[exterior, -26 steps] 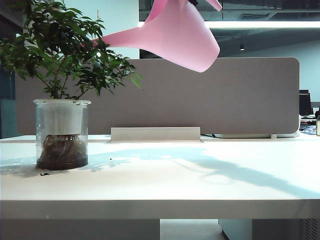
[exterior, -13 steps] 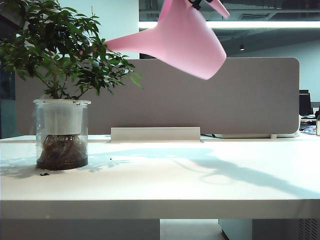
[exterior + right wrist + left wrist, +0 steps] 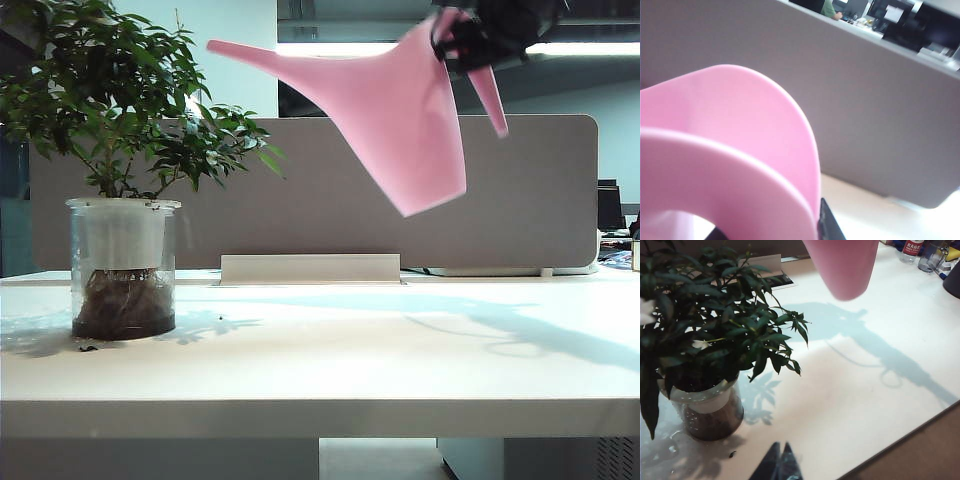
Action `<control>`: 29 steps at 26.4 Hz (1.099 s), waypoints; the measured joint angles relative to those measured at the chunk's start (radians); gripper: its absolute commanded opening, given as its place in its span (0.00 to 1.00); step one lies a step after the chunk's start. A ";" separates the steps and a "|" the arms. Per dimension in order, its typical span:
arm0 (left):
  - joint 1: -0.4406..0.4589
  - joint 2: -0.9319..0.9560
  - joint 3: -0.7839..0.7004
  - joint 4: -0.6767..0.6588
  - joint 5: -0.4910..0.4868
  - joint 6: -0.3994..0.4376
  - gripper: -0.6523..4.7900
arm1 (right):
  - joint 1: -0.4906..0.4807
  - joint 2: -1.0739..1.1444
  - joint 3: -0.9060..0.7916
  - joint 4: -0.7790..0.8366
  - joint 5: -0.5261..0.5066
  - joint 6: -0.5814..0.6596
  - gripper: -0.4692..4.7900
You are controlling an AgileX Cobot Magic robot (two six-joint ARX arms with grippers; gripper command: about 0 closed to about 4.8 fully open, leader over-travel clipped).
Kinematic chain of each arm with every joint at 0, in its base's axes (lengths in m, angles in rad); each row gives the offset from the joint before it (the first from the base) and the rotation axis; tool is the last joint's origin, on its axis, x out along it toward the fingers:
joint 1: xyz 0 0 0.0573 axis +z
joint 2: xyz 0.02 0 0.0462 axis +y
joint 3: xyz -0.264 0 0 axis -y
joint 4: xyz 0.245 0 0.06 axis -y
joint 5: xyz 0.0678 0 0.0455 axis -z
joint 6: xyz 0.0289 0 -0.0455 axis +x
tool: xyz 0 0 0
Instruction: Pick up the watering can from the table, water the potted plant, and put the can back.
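From the table-level exterior camera, the tall pink plastic watering can [image 3: 415, 125] hangs high above the wide white table [image 3: 330, 350], gripped at its slim handle by the dark right gripper [image 3: 478, 38] at the upper right. Its long thin spout points up and left, the tip near the outer leaves of the small bushy potted plant [image 3: 120, 150] in its clear glass cylinder at the far left. The body tilts, base to the lower right — any water left inside could slosh toward the open rim if the wrist turns sharply.

The left wrist camera looks down on the plant's dark foliage and glass pot, with droplets on the table beside it. The left gripper [image 3: 779, 466] shows only as two dark tips pressed together, closed on nothing, held high above the table. The can's rounded base hangs to the right of the plant. A wet tabletop could let the can skid when set down.

The right wrist camera is filled by the can's pink rim and handle. One dark finger [image 3: 827, 227] peeks beneath; the hold rests on that thin handle alone, so the can may swing or slip in transit.
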 measured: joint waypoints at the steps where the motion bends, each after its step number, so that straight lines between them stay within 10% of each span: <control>1: 0.000 0.000 0.000 0.000 0.000 0.000 0.13 | -0.010 0.000 -0.042 0.050 -0.018 0.030 0.08; 9: 0.000 0.000 0.000 0.000 0.000 0.000 0.13 | -0.074 0.066 -0.370 0.535 -0.134 0.198 0.08; 22: 0.000 0.001 0.000 0.000 0.000 0.000 0.13 | -0.084 0.256 -0.419 0.784 -0.165 0.249 0.08; 29: 0.000 0.001 0.000 0.000 0.000 0.000 0.13 | -0.087 0.260 -0.418 0.790 -0.158 0.253 0.43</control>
